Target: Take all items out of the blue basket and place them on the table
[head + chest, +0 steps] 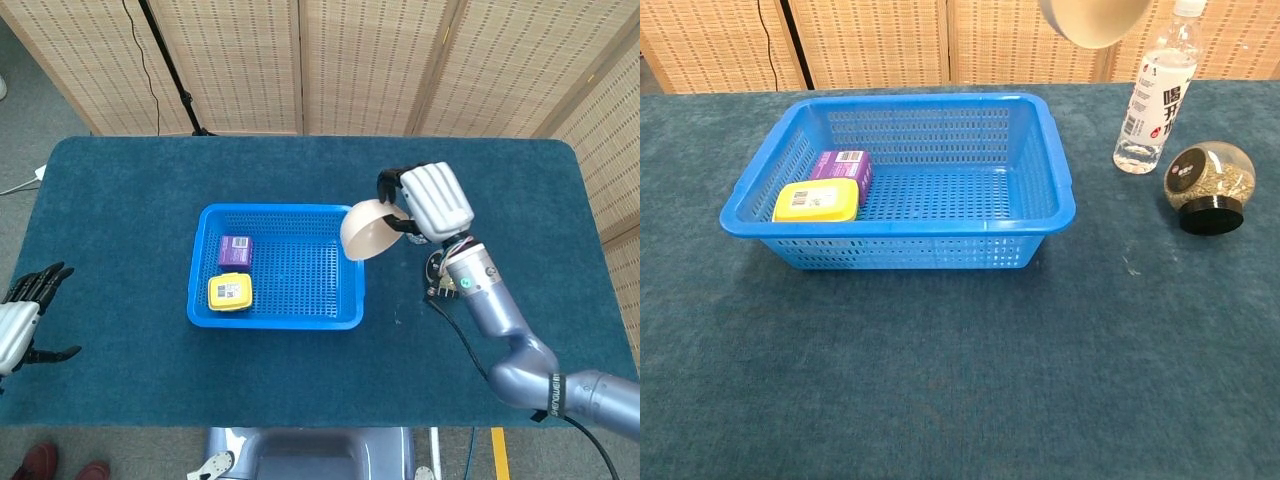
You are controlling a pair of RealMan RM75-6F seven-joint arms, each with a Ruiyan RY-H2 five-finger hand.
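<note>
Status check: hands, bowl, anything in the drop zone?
Right hand holds beige bowl aloft over blue basket rim. Left hand open, off table. Clear water bottle, round glass jar occupy table right of basket.

— What was the blue basket [1060,190] made of?
— Plastic, perforated all over, with a slight sheen on the rim. The table [940,380] under it wore a matt teal cloth, napped like carpet.
— And the bowl [366,230]?
— Smooth and beige, glossy inside; whether ceramic or plastic I could not tell. The right hand [432,203] gripping it had a glossy white shell, on an arm of satin grey metal.
— The rest?
— A clear plastic bottle [1153,95] with a paper label, a transparent round jar [1210,180] on a shiny black lid, and a yellow box [817,201] and purple box [842,166] — both smooth.
</note>
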